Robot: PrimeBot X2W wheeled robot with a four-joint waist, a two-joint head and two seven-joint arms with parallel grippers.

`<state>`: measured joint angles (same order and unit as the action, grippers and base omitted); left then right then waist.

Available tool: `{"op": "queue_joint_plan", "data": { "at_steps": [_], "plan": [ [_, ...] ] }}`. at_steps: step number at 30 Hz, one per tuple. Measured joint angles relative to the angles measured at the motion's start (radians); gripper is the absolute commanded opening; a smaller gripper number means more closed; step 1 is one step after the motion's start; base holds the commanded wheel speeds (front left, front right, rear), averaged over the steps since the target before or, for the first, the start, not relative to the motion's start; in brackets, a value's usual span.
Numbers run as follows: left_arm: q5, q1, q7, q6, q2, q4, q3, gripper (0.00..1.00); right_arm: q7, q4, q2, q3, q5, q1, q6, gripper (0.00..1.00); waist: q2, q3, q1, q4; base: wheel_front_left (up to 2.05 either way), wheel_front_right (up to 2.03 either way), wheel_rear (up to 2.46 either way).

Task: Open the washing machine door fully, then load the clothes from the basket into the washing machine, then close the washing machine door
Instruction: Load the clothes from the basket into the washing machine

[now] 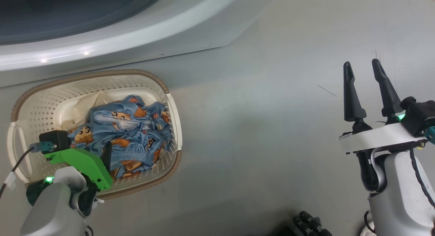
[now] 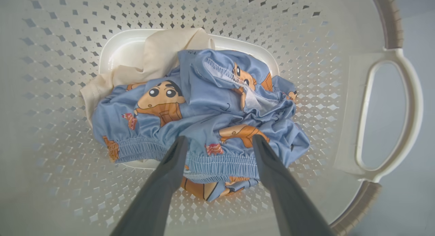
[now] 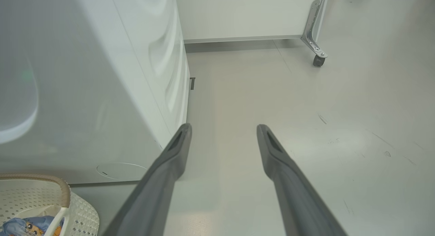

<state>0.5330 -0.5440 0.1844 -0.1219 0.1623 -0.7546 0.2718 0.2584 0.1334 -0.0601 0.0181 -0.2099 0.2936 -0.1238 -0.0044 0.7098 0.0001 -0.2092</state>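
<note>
**Clearances.** The basket [image 1: 102, 73] stands on the grey floor [image 1: 272, 127] just before the white front of the washing machine [image 1: 142, 32]. Its far brown rim lies near the machine's lower edge, with a narrow strip of floor between. To the basket's right the floor lies open as far as the right gripper [image 1: 361, 63]. In the right wrist view the floor runs on along the machine's side to a pale panel [image 3: 238, 15], which carries a metal bracket [image 3: 311, 28] with a small black castor [image 3: 318, 61].

**Task items.** The clothes [image 1: 129, 134] lie bunched in the bottom of the basket. They are light-blue fabric printed with orange-brown cartoon figures, with a cream cloth [image 2: 159, 55] partly beneath them at the far side. Perforated walls rise on every side of the pile, and a looped side handle [image 2: 413, 106] stands out from the rim.

**Grippers.** The left gripper [image 2: 220, 139] is lowered inside the basket with its jaws spread wide, one finger on each side of a gathered elastic hem. Whether the fingertips touch the fabric cannot be told, and nothing is clamped. The right gripper hangs over bare floor well apart from the basket, jaws wide and empty.

**Obstructions.** The basket's near wall and rim stand close under the left wrist's green mount [image 1: 81, 163]. A dark curved band [image 1: 68, 15] crosses the top left of the head view above the machine's white ring. Whether it is the door or the drum opening cannot be told.
</note>
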Motion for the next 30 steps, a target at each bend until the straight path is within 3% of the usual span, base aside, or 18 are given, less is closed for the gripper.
{"op": "queue_joint_plan", "data": {
  "at_steps": [30],
  "plan": [
    [0.066, -0.103, -0.054, 0.000, -0.007, -0.092, 0.081, 1.00, 0.000, -0.018, -0.019, -0.013, 0.018, 0.042, 0.000, 1.00, 0.0000, 0.109, 0.0000, 0.023, 0.00, 0.00, 0.00]
  ]
}}
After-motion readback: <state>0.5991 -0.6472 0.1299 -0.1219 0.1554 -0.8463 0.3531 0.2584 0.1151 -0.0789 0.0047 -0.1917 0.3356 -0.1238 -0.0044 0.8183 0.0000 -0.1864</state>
